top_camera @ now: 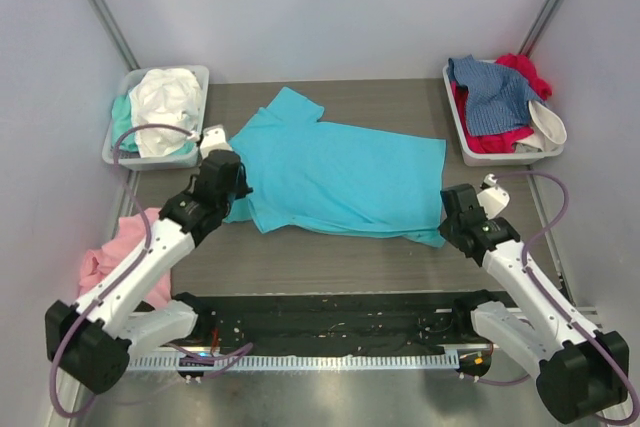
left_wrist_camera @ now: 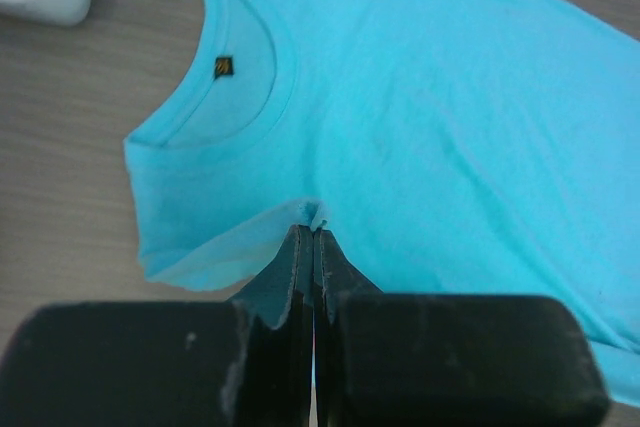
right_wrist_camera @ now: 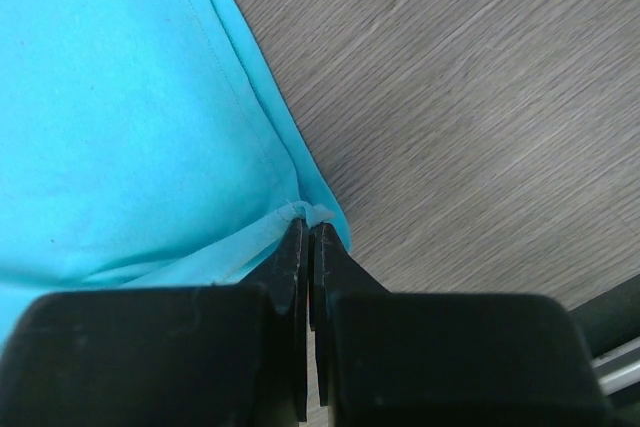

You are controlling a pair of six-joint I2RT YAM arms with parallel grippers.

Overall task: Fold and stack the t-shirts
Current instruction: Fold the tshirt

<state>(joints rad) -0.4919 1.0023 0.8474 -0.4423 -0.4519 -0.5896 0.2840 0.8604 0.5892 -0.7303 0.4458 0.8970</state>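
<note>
A bright turquoise t-shirt lies spread on the wooden table, round neck toward the left and hem toward the right. My left gripper is shut on the shirt's near shoulder edge, a small pinch of cloth showing at the fingertips. My right gripper is shut on the near hem corner, with cloth bunched between its tips. A pink t-shirt lies crumpled at the table's left edge, partly under the left arm.
A grey tray at the back left holds white and mint tees. Another grey tray at the back right holds blue-denim, red and white tees. Grey walls close in both sides. A black rail runs along the near edge.
</note>
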